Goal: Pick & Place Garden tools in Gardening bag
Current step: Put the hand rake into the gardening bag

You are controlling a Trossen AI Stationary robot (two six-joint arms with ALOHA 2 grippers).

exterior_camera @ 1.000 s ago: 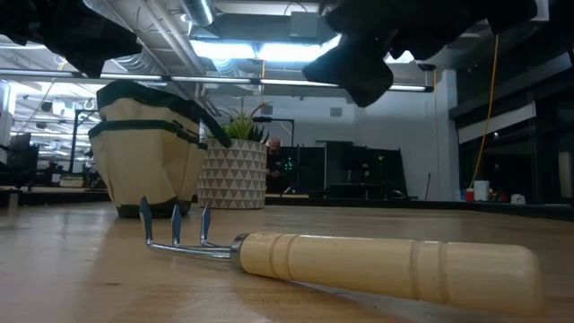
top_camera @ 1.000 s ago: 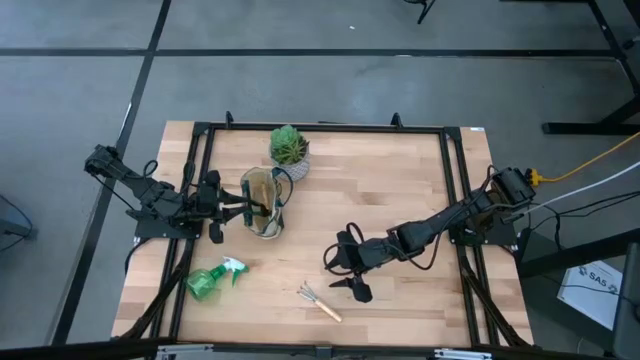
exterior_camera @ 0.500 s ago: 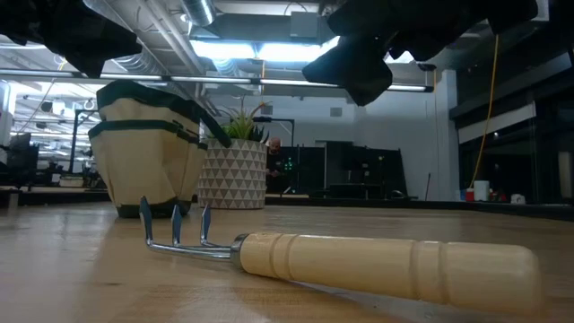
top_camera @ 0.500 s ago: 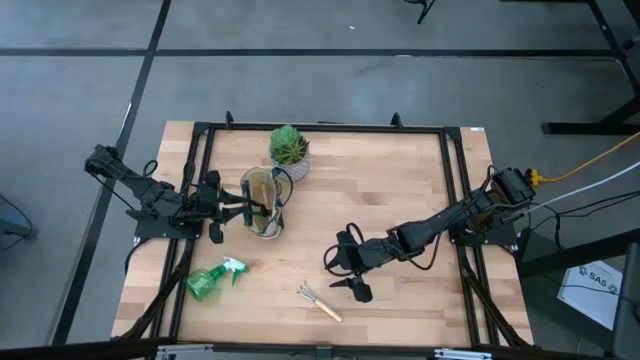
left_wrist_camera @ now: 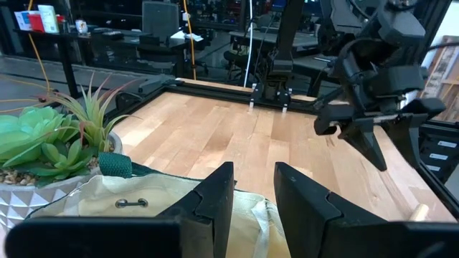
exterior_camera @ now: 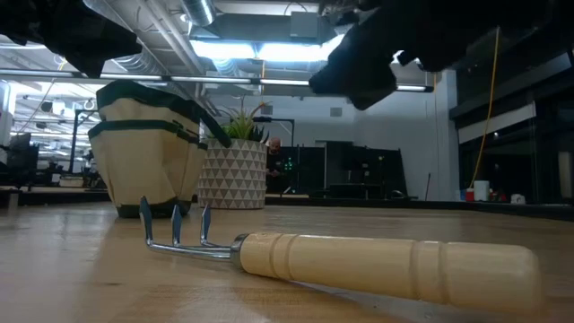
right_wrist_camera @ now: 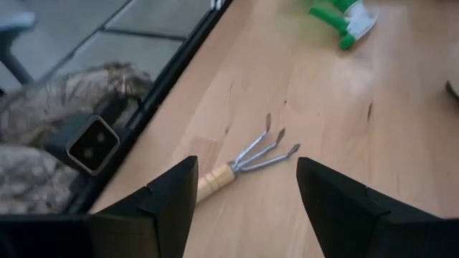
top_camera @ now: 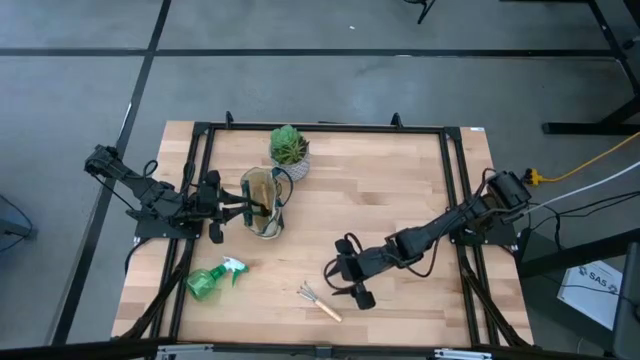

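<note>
The cream gardening bag [top_camera: 264, 202] with green trim stands upright at the table's left, and my left gripper [top_camera: 243, 210] is at its left rim, part open above it. A wooden-handled mini rake [top_camera: 318, 302] lies flat near the near edge. My right gripper [top_camera: 343, 273] hangs open just right of it, above the table. In the right wrist view the rake [right_wrist_camera: 244, 161] shows beyond the gap between its fingers. A green spray bottle [top_camera: 212, 280] lies on its side at the near left. My left gripper holds nothing; the bag's cream cloth shows beyond the gap between its two fingers [left_wrist_camera: 215, 208]. It comes in nearly level from the table's left. The bag stands on the table with its mouth open upward. How many layers it has, I cannot tell.
A potted green plant [top_camera: 289, 150] in a white patterned pot stands just beyond the bag, toward the far edge. A black frame [top_camera: 320, 127] runs along the table's edges. The middle and far right of the wooden top lie bare.
My right gripper has edged toward the near edge and a little down, closer to the rake, and has rolled slightly about its own pointing line. It stays open. The left gripper, bag, rake and bottle have kept still.
</note>
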